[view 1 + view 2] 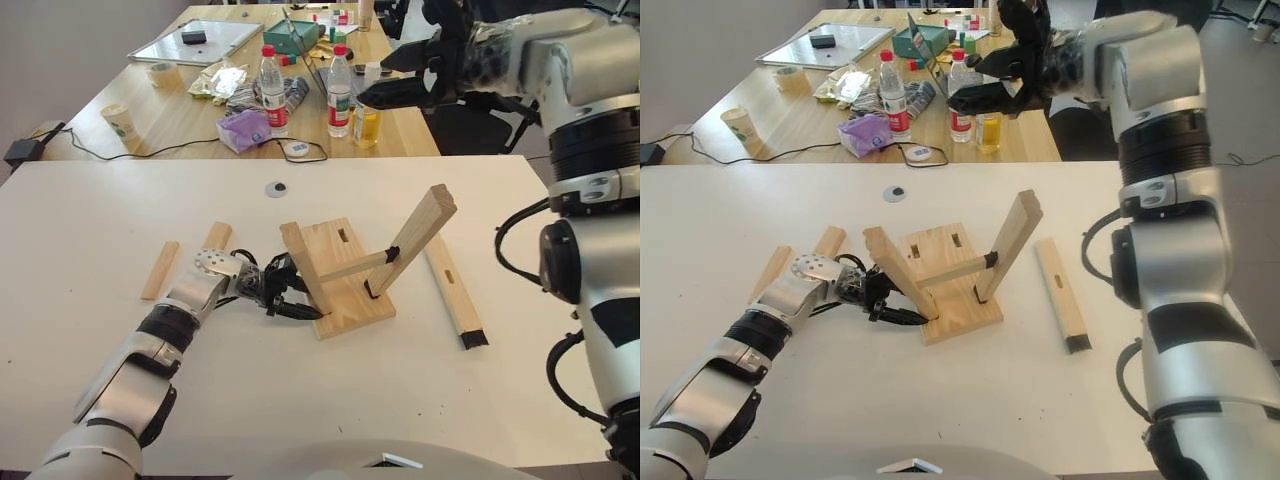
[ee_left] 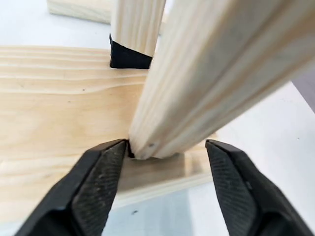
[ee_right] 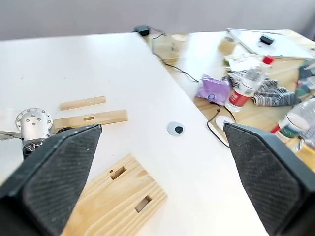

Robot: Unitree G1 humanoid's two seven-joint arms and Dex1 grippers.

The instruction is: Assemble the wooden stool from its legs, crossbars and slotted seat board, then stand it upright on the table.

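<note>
White tabletop (image 1: pixel 450 400) holds grainy seat board (image 1: pixel 350 305), left gripper (image 2: pixel 165 147) spread around its square leg (image 2: pixel 197 73); right gripper (image 1: pixel 390 75) gapes, upper right.

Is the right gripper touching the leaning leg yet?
Apart. In the left eye view the right gripper hangs well clear of the leaning leg; its wrist view shows open fingers holding nothing.

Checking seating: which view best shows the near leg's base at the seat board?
The left wrist view: the leg base meets the seat board close up, between the open fingers of the left gripper. The eye views show it far off, beside the gripper.
</note>
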